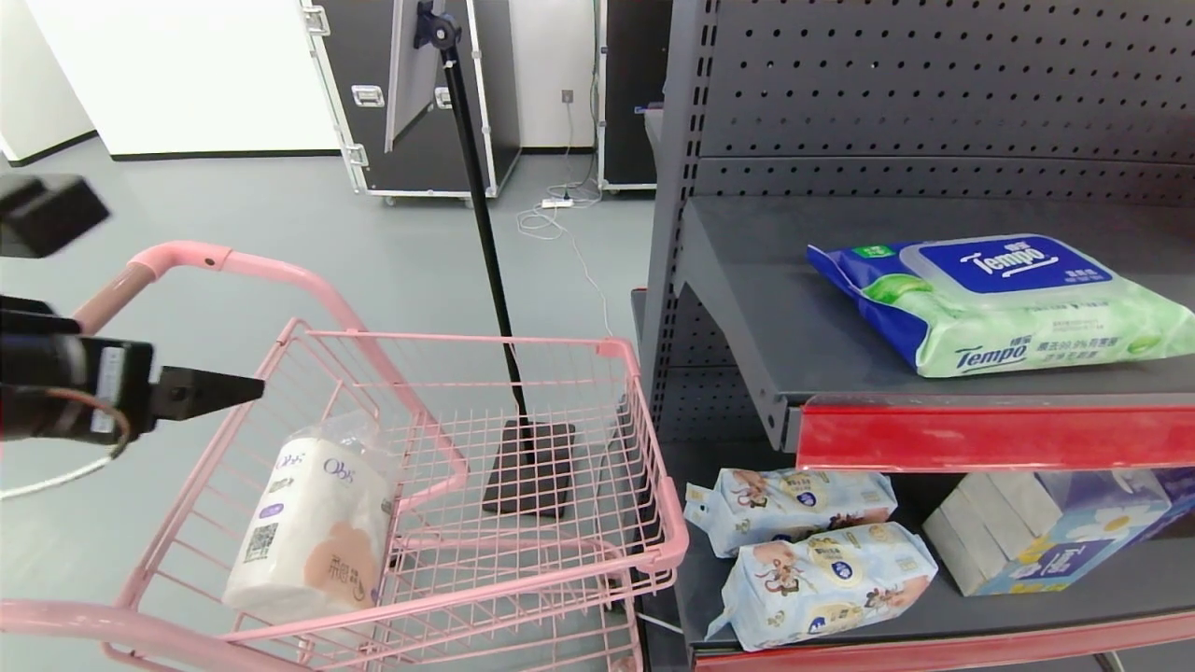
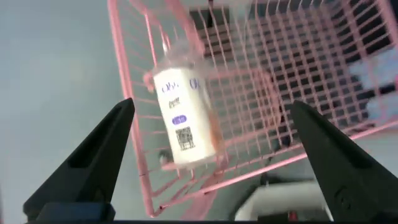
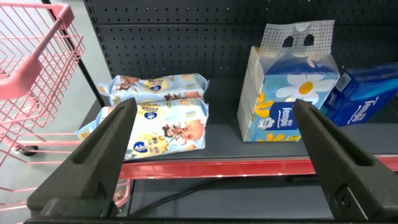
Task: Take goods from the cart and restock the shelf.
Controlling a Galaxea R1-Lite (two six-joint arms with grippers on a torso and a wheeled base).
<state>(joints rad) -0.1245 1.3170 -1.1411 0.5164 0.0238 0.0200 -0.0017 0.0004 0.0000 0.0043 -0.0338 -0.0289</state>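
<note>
Pink wire cart [image 1: 467, 337] and grey shelf unit [image 1: 747, 308], seen at 1 moment of restocking.

**Left gripper** [image 2: 211, 104]: released, its 2 black fingers spread wide with nothing between them. It hangs above the cart's handle-side rim, fingertips pointing toward the basket.

**Roll pack** [image 1: 313, 523]: a white, plastic-wrapped cylinder, the only item in the cart. It lies below and ahead of the left gripper, leaning against the basket wall nearest that gripper and well apart from the fingers. In the left wrist view it sits in line with the gap between the 2 fingers.

**Right gripper** [image 3: 214, 102]: also released, fingers wide apart and empty. It faces the lower shelf level from in front of the red edge strip [image 3: 249, 167].

**Lower shelf level**: ahead of the right gripper lie 2 light-blue packs [image 3: 165, 124], flat and touching, 1 behind the other, on the side toward the cart. A tissue multipack [image 3: 292, 93] with a daisy print and a perforated carry handle stands upright on the far side from the cart, and a blue box [image 3: 367, 93] lies just beside it.

**Upper shelf level**: a green-and-blue wet-wipe pack [image 1: 1008, 303] lies flat, above the level the right gripper faces.

**Background**: a black stand [image 1: 485, 233] rises beyond the cart, far from both grippers.
</note>
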